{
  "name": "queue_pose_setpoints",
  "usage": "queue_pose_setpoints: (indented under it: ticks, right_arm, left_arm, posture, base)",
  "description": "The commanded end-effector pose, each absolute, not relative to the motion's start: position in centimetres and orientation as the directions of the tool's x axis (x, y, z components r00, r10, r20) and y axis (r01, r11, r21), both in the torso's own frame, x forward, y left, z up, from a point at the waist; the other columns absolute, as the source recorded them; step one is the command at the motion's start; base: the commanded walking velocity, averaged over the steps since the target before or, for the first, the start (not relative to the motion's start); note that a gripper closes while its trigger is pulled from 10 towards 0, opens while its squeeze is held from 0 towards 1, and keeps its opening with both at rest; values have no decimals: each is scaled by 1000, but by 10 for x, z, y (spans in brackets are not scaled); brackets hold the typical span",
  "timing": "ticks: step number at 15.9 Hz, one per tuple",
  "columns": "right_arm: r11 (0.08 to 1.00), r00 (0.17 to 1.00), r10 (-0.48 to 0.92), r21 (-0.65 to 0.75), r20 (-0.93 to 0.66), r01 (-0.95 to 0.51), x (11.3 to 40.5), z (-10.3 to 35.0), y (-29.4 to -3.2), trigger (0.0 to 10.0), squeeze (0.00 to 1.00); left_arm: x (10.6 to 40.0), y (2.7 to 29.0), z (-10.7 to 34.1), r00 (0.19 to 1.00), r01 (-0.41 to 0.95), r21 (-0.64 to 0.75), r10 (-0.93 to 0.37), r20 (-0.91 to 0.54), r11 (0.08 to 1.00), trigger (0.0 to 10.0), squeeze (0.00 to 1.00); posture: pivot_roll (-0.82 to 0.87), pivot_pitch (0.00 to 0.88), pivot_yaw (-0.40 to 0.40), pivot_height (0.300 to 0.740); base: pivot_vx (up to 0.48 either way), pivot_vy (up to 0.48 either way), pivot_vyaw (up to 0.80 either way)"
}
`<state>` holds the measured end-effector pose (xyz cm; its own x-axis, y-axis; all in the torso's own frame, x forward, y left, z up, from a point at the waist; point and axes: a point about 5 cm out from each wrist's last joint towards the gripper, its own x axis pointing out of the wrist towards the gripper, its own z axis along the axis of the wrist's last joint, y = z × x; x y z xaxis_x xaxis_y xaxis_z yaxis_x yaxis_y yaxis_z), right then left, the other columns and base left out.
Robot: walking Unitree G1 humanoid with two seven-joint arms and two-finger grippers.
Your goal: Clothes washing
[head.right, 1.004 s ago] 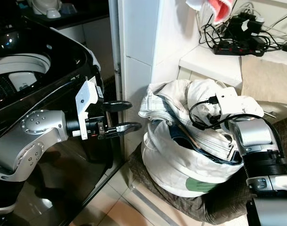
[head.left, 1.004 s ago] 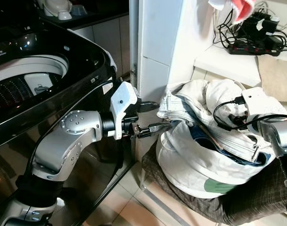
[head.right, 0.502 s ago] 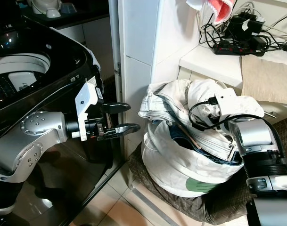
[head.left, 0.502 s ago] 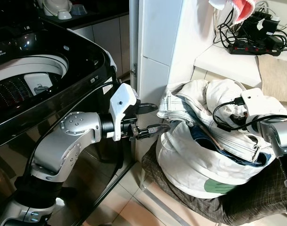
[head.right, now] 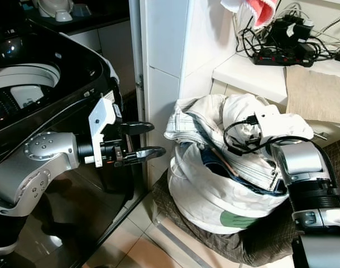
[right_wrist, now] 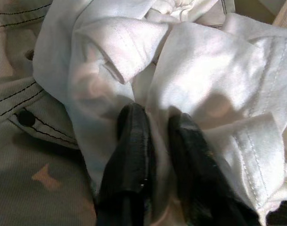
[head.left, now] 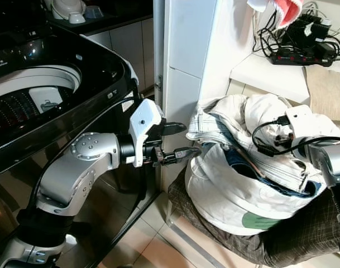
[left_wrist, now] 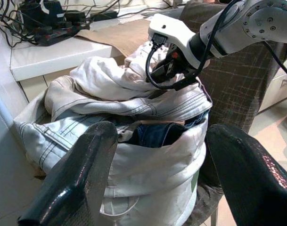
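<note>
Pinching a fold of white garment (right_wrist: 148,84) atop the heaped laundry bag (head.left: 236,195), the right gripper (right_wrist: 155,136) has its fingers nearly closed on cloth. The left gripper (head.left: 181,139) hangs spread and empty, pointing sideways toward the bag, beside the washing machine (head.left: 52,95).

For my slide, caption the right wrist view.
Right gripper pinching a fold of white garment atop the laundry pile.

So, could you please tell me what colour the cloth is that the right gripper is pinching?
White; the right gripper is shut on the cloth. Right wrist view shows it best.
</note>
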<state>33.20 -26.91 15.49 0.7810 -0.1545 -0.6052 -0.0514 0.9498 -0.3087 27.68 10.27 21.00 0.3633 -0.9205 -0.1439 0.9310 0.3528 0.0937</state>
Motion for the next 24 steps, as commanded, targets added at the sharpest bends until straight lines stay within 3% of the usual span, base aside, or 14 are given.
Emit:
queue_pose_setpoints:
  ticks: [1,5,9,10,12,17,18,20,22,24]
  right_arm:
    - [948,769,-183,-317,-612,-27,328,156,-277,0,0]
    - [979,899,-70,-203,-433,-21,336,224,-270,0,0]
    - [980,964,188,-35,-190,-198,332,300,-245,0,0]
    - [944,939,329,66,-104,-323,330,314,-226,0,0]
    - [882,890,454,162,-40,-442,328,320,-206,0,0]
    - [601,702,691,405,171,-690,320,337,-156,0,0]
    - [537,665,714,438,219,-721,317,341,-151,0,0]
    - [451,613,740,472,277,-758,313,347,-144,0,0]
    - [389,575,758,495,307,-777,309,350,-138,0,0]
    - [376,564,769,501,301,-780,307,349,-136,0,0]
  left_arm:
    - [276,103,213,360,932,109,-921,-148,347,10000,0]
    - [287,105,227,447,889,139,-892,-63,436,10000,0]
    - [304,101,268,561,780,194,-802,204,595,10000,0]
    - [305,97,283,547,783,152,-785,292,603,10000,1000]
    - [304,89,292,519,792,161,-788,333,589,10000,1000]
    - [310,68,298,521,776,162,-765,379,609,10000,1000]
    - [310,65,295,519,788,137,-768,375,600,10000,0]
    - [308,58,284,507,812,114,-790,346,572,10000,0]
    - [301,44,275,443,869,63,-827,346,491,10000,0]
    - [300,34,272,435,872,68,-830,349,485,10000,0]
  posture:
    - [-30,0,3,740]
    - [-34,0,0,740]
    - [-40,0,-7,740]
    - [-44,0,-10,740]
    - [-43,0,-17,740]
    - [-32,0,-35,740]
    - [-30,0,-37,740]
    - [-32,0,-37,740]
    - [-33,0,-37,740]
    - [-36,0,-34,740]
  base:
    - [0,0,0]
    - [0,0,0]
    - [0,0,0]
    - [0,0,0]
    - [0,0,0]
    - [0,0,0]
    - [0,0,0]
    - [0,0,0]
    - [0,0,0]
    - [0,0,0]
